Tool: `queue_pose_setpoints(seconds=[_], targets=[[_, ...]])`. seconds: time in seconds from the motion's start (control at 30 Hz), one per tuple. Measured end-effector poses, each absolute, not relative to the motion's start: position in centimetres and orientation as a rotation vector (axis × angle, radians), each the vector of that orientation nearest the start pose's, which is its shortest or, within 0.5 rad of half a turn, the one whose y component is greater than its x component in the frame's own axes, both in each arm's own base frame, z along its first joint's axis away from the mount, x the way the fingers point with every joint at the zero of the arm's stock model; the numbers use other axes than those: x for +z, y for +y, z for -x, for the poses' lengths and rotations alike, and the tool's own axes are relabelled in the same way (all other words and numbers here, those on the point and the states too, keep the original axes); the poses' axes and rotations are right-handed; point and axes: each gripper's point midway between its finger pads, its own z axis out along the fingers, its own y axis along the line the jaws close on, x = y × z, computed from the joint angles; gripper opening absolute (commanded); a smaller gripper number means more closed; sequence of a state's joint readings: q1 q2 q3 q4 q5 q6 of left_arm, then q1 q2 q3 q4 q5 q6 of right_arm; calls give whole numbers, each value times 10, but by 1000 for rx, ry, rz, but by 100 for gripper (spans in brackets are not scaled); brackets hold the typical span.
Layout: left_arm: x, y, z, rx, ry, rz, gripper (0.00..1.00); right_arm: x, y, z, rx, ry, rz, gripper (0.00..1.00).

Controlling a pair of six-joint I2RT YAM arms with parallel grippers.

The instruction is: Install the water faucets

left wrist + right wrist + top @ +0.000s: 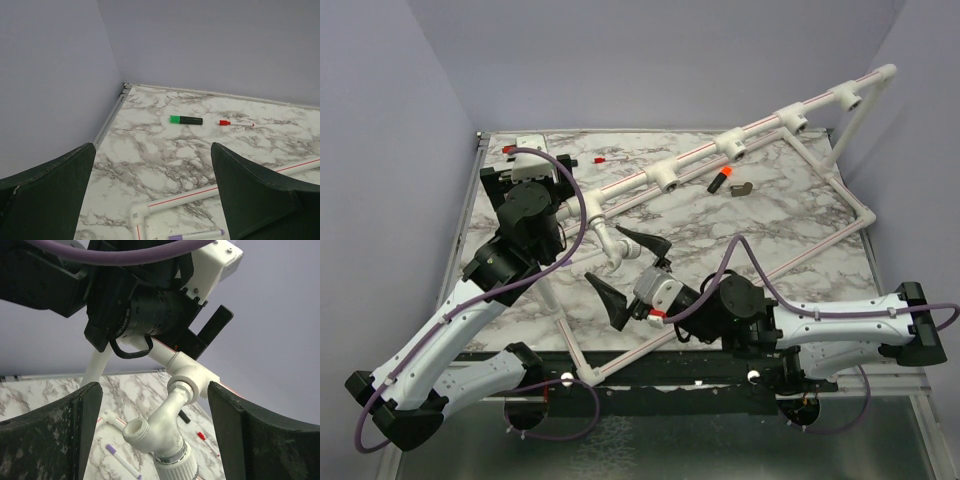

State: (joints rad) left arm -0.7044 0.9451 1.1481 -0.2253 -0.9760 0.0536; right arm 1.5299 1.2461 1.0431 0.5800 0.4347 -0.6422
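One water faucet (170, 427), with a white body, a chrome ring and a ribbed white knob, is seated in a white tee socket (192, 376) of the pipe frame. It points down and towards me. It also shows in the top view (616, 252). My right gripper (627, 270) is open. Its fingers (250, 440) stand on either side of the faucet and do not touch it. My left gripper (527, 172) is open and empty above the table's far left, over a pipe elbow (135, 212). A small dark metallic piece (742, 188) lies loose on the table; I cannot tell what it is.
The white pipe frame (760, 122) runs diagonally to the far right with several open tee sockets. A black stick with an orange tip (720, 180) lies near the loose piece. A green-capped marker (186, 120), a red marker (235, 122) and a purple marker (195, 234) lie at the far left.
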Motion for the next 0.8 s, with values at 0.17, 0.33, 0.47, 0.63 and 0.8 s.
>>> queue_pose_setpoints(seconds=[0.17, 0.33, 0.47, 0.63, 0.8], targets=[[390, -59, -295, 269, 1582, 158, 99, 419, 402, -112, 409, 822, 976, 88], [390, -59, -296, 270, 1582, 157, 99, 406, 406, -116, 286, 774, 1049, 77], [390, -59, -296, 271, 1583, 156, 99, 394, 412, -126, 179, 771, 1073, 65], [390, -59, -296, 272, 1582, 155, 99, 384, 414, -140, 52, 796, 1057, 54], [390, -59, -296, 273, 1583, 155, 99, 384, 410, -150, -26, 816, 1012, 41]])
